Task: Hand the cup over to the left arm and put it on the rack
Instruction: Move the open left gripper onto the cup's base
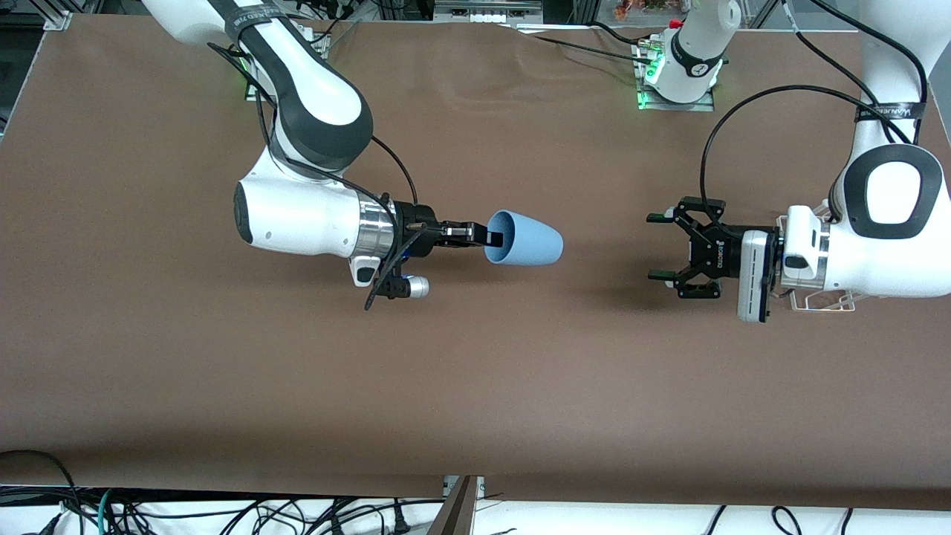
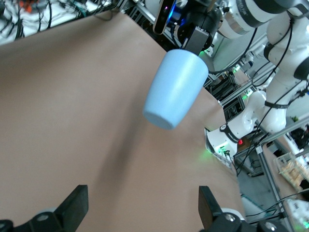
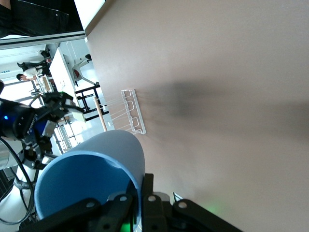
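The light-blue cup (image 1: pixel 524 239) lies on its side in the air over the middle of the table, base pointing toward the left arm's end. My right gripper (image 1: pixel 490 236) is shut on its rim, one finger inside and one outside (image 3: pixel 142 193). My left gripper (image 1: pixel 657 247) is open and empty, level with the cup and a gap away from its base. In the left wrist view the cup (image 2: pixel 175 89) hangs ahead of its spread fingers (image 2: pixel 72 205). The white wire rack (image 1: pixel 821 301) lies on the table, mostly hidden under the left wrist; the right wrist view shows the rack (image 3: pixel 130 113) with its wooden dowel.
The brown table (image 1: pixel 475 386) carries only the rack. The arm bases (image 1: pixel 680 70) stand along its edge farthest from the front camera. Loose cables (image 1: pixel 223 513) hang below the edge nearest that camera.
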You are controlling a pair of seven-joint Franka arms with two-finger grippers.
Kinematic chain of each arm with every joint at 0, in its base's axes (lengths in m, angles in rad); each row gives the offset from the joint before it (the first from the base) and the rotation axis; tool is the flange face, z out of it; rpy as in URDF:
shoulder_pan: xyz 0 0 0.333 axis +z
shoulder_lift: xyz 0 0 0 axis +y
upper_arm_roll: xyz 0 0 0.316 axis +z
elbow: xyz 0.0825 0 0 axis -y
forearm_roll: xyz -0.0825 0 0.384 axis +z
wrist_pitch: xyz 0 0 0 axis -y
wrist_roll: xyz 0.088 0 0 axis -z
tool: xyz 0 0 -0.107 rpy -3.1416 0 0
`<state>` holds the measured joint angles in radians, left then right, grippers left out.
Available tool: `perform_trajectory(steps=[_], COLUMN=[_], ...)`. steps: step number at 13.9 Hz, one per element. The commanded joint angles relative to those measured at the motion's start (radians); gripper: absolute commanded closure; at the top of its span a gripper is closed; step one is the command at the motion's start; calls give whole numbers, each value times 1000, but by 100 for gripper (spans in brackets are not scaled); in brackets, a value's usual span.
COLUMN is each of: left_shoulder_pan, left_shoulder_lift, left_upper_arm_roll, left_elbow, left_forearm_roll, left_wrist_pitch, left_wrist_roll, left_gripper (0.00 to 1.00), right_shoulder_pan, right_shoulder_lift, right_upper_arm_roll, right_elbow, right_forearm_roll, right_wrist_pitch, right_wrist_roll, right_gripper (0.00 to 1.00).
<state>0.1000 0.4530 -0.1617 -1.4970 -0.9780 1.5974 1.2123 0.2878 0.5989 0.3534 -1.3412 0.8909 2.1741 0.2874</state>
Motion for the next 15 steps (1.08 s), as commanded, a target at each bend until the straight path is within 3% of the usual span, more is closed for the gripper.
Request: perform_trajectory(steps=[1,4,11,15], left_shoulder_pan=[-48,-97,-128,-222], left_shoulder_lift=[105,113,35,9], left_upper_arm_roll=[-1,-2,-30,-27], left_elbow=[129,133,135,124], left_forearm_roll=[-62,-82,-65,16], left_wrist_pitch=[9,42,48,148], left_wrist_roll=[110,200,184,171], left_gripper=[0,0,0,0], right_shoulder_pan=[13,21,34,36], right_shoulder_lift=[19,30,48,48], right_upper_arm_roll=[4,4,4,4], right_elbow=[40,71,105,105], right_forearm_roll=[20,22,22,22], right_wrist_pitch=[4,4,12,16], right_wrist_roll=[15,16,46,46], right_gripper=[100,100,100,100])
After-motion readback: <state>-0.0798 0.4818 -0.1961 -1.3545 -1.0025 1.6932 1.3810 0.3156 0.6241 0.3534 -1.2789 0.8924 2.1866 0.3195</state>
